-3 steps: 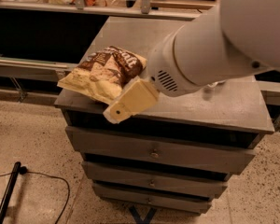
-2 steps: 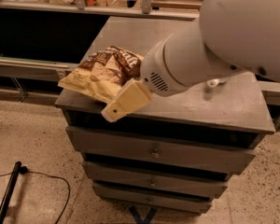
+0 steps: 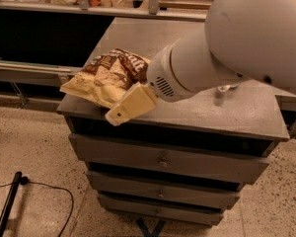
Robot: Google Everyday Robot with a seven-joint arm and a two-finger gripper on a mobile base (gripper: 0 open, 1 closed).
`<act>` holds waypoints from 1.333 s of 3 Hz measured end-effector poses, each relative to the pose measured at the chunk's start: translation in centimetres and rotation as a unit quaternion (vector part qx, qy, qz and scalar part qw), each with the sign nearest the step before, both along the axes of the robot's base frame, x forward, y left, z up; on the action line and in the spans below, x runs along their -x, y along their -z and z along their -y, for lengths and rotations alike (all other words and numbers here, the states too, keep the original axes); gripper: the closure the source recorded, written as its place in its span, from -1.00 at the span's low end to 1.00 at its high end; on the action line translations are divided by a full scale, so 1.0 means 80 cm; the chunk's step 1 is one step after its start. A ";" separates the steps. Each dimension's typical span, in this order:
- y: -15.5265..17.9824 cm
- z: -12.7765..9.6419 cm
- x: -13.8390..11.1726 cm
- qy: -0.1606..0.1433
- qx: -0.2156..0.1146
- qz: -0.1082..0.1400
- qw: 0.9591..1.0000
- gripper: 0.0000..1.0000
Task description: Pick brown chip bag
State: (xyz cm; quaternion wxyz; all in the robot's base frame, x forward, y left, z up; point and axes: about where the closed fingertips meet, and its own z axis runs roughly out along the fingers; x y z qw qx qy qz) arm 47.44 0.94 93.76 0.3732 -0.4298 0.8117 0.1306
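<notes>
**Camera view: gripper at the chip bag, grip state unreadable**

- Brown chip bag [image 3: 106, 78]: large crinkly snack bag, dark brown upper part with white lettering, pale yellow lower part showing chips. It lies on the front-left corner of the grey metal drawer cabinet's top [image 3: 187, 38], brown end toward the back, yellow end toward the left edge.
- Gripper [image 3: 128, 106]: cream-coloured plastic end piece on the bulky white robot arm [image 3: 227, 48]. It sits low over the front edge of the cabinet top, angled down-left, and overlaps the bag's near right edge.
- Released or clenched: can't tell from this angle. Contact with the bag: can't tell either; the bag does not look lifted.
- Cabinet front: three grey drawers, each with a small round knob [image 3: 163, 160].
- Thin black cable [image 3: 39, 189] runs across the speckled floor at lower left.
</notes>
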 end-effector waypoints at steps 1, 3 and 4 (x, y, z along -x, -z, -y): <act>0.021 -0.011 -0.018 0.019 -0.034 -0.006 0.999 -1.00; 0.079 -0.030 -0.060 0.014 -0.055 -0.028 0.998 -1.00; 0.096 -0.027 -0.077 0.015 -0.054 -0.029 0.998 -1.00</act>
